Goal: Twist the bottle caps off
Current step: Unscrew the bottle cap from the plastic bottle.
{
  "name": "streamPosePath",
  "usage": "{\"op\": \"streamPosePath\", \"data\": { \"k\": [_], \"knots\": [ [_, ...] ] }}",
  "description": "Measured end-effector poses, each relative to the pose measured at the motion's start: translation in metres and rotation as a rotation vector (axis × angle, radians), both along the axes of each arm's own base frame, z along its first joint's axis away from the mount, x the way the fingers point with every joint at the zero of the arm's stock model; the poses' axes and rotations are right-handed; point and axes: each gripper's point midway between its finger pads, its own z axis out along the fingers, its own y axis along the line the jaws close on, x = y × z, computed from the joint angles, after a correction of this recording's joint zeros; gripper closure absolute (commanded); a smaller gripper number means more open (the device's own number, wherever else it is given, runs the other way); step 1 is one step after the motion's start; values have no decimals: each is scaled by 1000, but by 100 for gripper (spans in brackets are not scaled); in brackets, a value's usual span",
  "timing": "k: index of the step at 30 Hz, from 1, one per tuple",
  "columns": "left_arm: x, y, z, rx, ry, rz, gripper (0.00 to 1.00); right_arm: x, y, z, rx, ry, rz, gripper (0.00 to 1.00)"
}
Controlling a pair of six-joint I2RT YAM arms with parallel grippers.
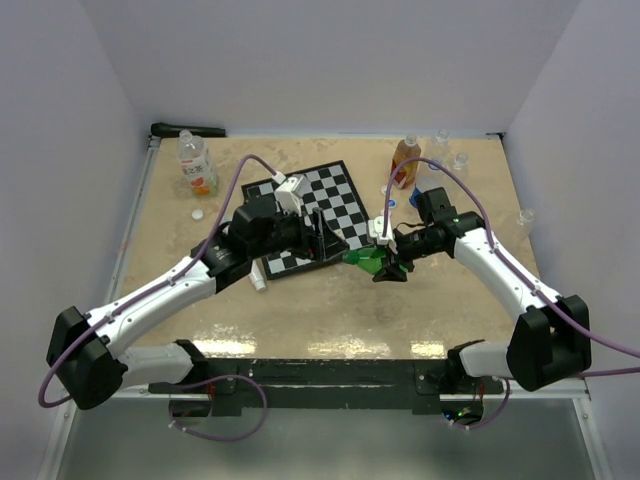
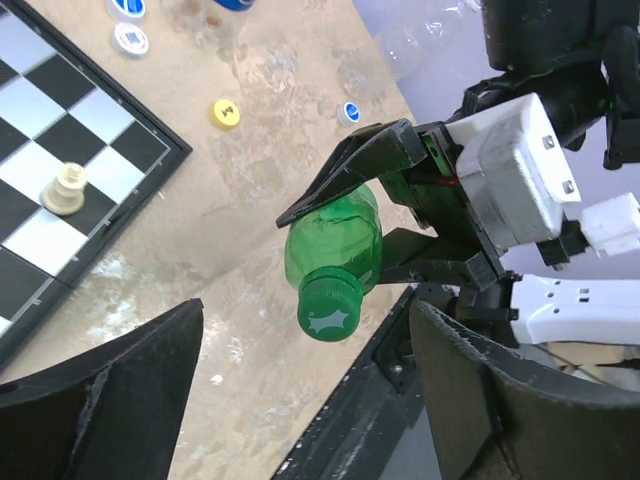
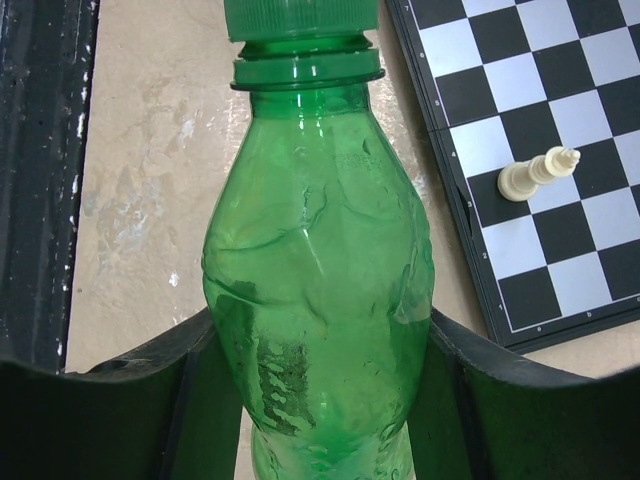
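Top view: right gripper (image 1: 385,262) gripping green bottle (image 1: 362,260) sideways over table (image 1: 330,320), near chessboard (image 1: 330,200) corner; left gripper (image 1: 325,238) facing it.
Left wrist view: left fingers (image 2: 130,390) standing wide apart, not touching green cap (image 2: 330,308), which is sitting on bottle.
Right wrist view: right fingers (image 3: 150,400) clamping bottle body; chess piece (image 3: 538,172) sitting on chessboard.

A chessboard (image 1: 315,215) lies askew on the beige table (image 1: 300,310) — one white chess piece (image 2: 63,189) stands on it, near an edge.
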Motion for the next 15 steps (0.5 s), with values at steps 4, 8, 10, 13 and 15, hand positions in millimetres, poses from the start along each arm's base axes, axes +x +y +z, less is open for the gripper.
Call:
{"op": "streamPosePath", "data": {
  "k": [4, 8, 10, 13, 15],
  "knots": [
    [0, 11, 13, 22, -101, -15, 9, 0, 0, 0, -1, -1, 1, 97],
    [-2, 24, 32, 50, -252, -32, 8, 0, 0, 0, -1, -1, 1, 97],
    [-2, 28, 40, 66, -321, -42, 8, 0, 0, 0, -1, -1, 1, 97],
    [-1, 34, 46, 107, -423, -61, 7, 0, 0, 0, -1, -1, 1, 97],
    [0, 37, 48, 137, -485, -77, 7, 0, 0, 0, -1, -1, 1, 97]
  ]
}}
